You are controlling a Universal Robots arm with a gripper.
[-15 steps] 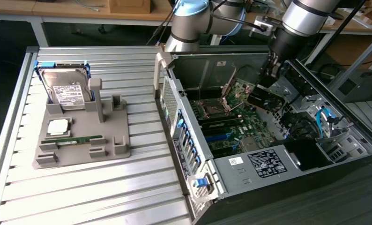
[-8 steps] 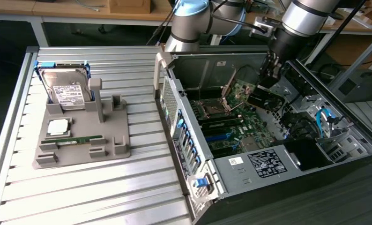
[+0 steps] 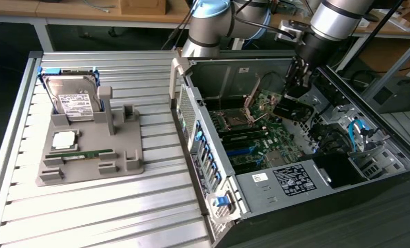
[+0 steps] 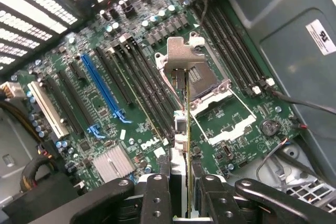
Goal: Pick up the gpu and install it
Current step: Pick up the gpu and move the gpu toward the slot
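1. Exterior view: the arm reaches down into the open computer case (image 3: 256, 192), which lies on its side at the exterior view's right.
2. The gripper (image 3: 296, 95) hangs above the motherboard (image 3: 260, 144), near the case's far wall, pinching the gpu (image 3: 289, 109) from above. The card hangs under the fingers as a dark slab, above the board and just beside the CPU socket (image 3: 234, 120); whether it touches a slot cannot be told.
3. On the slatted table (image 3: 88, 217), at the exterior view's left and well apart from the case, stands a grey holder (image 3: 126, 155). It carries an upright hard drive (image 3: 74, 101), a flat processor chip (image 3: 64, 138) and a long green memory stick (image 3: 81, 153).
4. Wrist view: the two black fingers (image 4: 157, 198) are pressed against both faces of the gpu (image 4: 187, 129), seen edge-on as a thin line running away from the gripper (image 4: 186, 205).
5. Beneath the card lies the green motherboard (image 4: 94, 98) with a blue slot (image 4: 104, 88), a white slot (image 4: 48, 111), several black slots, a finned heat sink (image 4: 113, 161) and the open CPU socket (image 4: 215, 98).
6. The card's edge runs at a clear slant to the black slots, between them and the socket.
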